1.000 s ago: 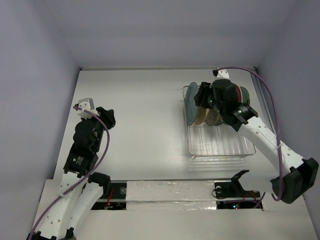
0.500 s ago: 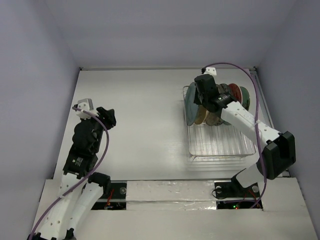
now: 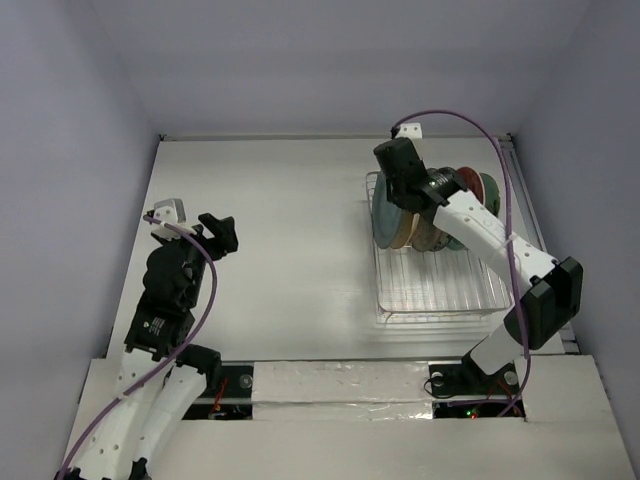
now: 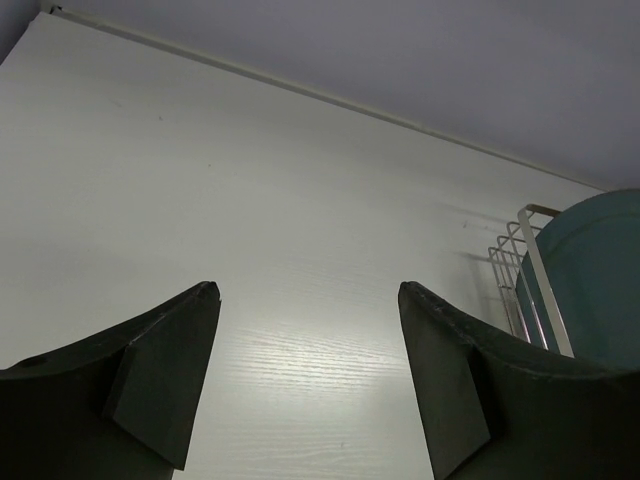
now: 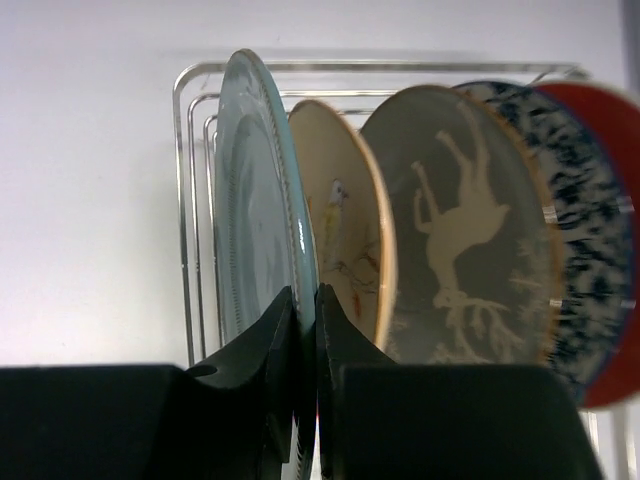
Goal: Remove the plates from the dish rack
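Observation:
The silver wire dish rack (image 3: 440, 290) stands at the right of the table with several plates upright in its far end. In the right wrist view they read, left to right: teal plate (image 5: 255, 220), cream floral plate (image 5: 345, 230), grey-brown plate with a pale animal figure (image 5: 460, 240), blue-and-white plate (image 5: 575, 230), red plate (image 5: 620, 130). My right gripper (image 5: 305, 300) is shut on the rim of the teal plate (image 3: 381, 212), which stands in the rack. My left gripper (image 4: 308, 290) is open and empty above the table on the left (image 3: 205, 230).
The enclosure's back wall and right wall stand close behind and beside the rack (image 5: 190, 200). The near half of the rack's grid base (image 3: 445, 300) holds nothing. The teal plate and rack corner (image 4: 540, 270) show at the right of the left wrist view.
My right arm has swung left and lowered over the rack's left end, and its gripper has closed on the teal plate's rim. The left arm has barely shifted.

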